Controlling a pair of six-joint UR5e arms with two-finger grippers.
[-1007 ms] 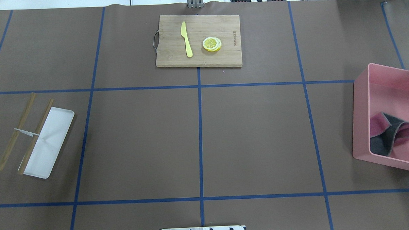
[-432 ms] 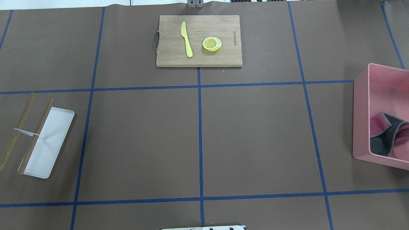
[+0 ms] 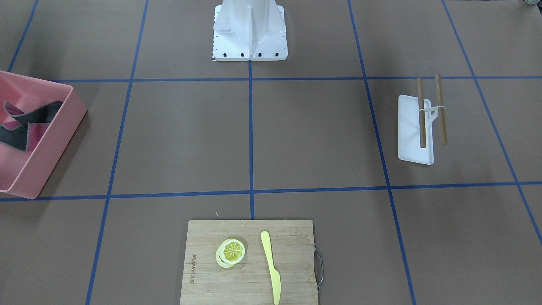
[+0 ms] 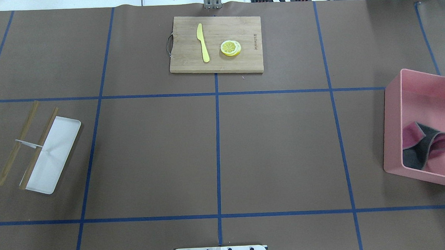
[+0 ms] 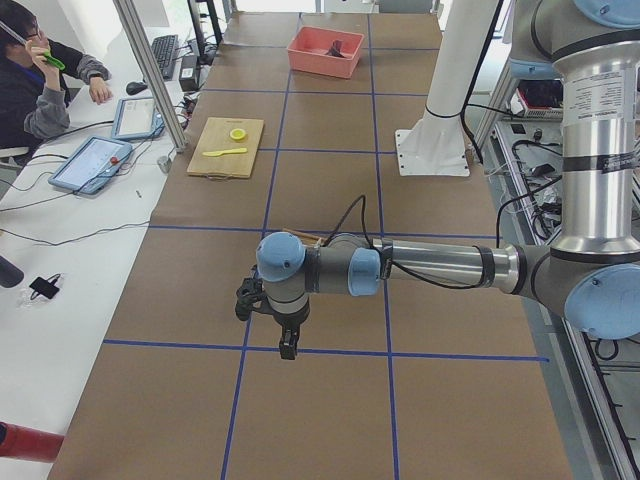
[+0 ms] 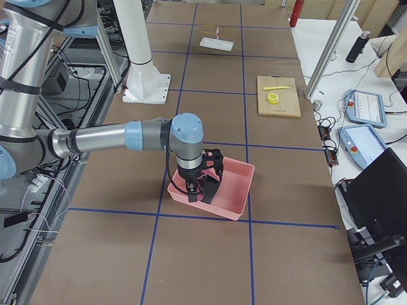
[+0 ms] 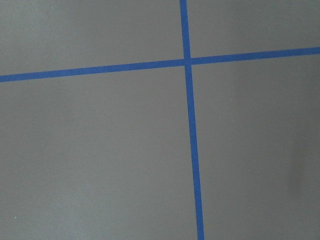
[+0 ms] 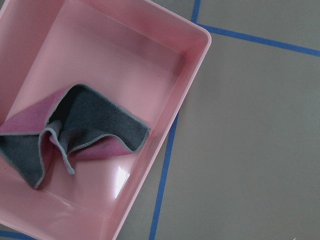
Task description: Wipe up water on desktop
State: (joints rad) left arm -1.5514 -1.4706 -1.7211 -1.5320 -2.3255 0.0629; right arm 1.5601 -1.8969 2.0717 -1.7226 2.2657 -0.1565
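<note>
Nothing on desktop (image 4: 282, 145) moved. Right fingers (image 6: 189, 188) over bin (image 8: 112, 60) with cloth (image 8: 95, 117); left fingers (image 5: 287, 347) over desktop; openness cannot tell.

Lying at the far middle of the wide brown taped worktop (image 4: 282, 145): rectangular bamboo cutting board (image 4: 241, 28), carrying yellow plastic knife (image 4: 203, 44) left of stacked yellow lemon slices (image 4: 230, 48). Sitting at the robot's right: pink plastic bin (image 4: 393, 134), holding crumpled pink-grey cloth (image 4: 426, 145). Resting at its left: white oblong tray (image 4: 57, 153), bearing one of two clipped wooden sticks (image 4: 19, 143), the other lying just beside.
</note>
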